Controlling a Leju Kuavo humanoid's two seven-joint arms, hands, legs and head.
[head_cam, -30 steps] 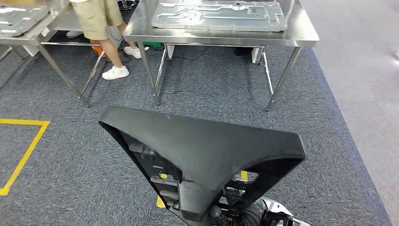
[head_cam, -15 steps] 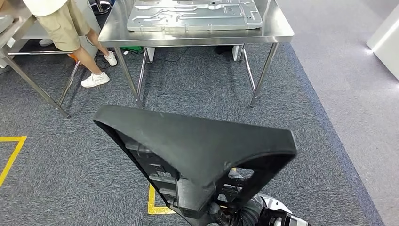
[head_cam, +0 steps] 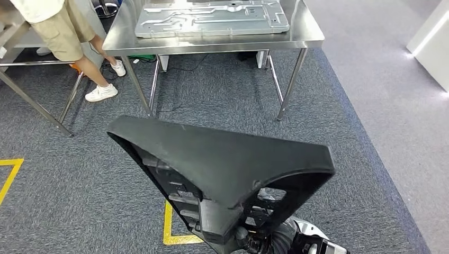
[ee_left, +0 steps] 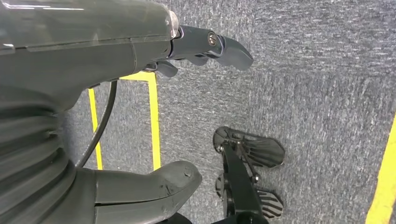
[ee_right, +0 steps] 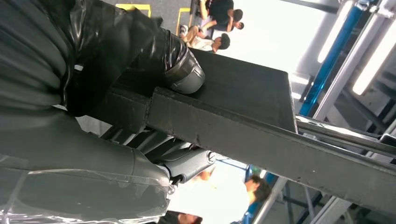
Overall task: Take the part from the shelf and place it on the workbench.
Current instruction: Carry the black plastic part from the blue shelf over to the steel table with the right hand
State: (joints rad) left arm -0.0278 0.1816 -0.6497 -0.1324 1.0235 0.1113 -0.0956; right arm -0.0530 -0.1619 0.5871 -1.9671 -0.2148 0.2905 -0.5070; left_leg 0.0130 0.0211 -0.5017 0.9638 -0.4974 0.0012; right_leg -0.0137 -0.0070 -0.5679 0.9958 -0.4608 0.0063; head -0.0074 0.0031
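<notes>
We are looking down at grey carpet [head_cam: 79, 174] marked with yellow tape [head_cam: 168, 233], and a steel bench [head_cam: 307, 33] is carrying a metal plate [head_cam: 212, 17] ahead. A person [head_cam: 63, 32] is standing beside it. Our black triangular part [head_cam: 227, 164] is hanging low in front of us, our right hand [ee_right: 154, 70] gripping its edge. Our left hand [ee_left: 140, 37] is hanging over the floor, fingers apart and holding nothing.
</notes>
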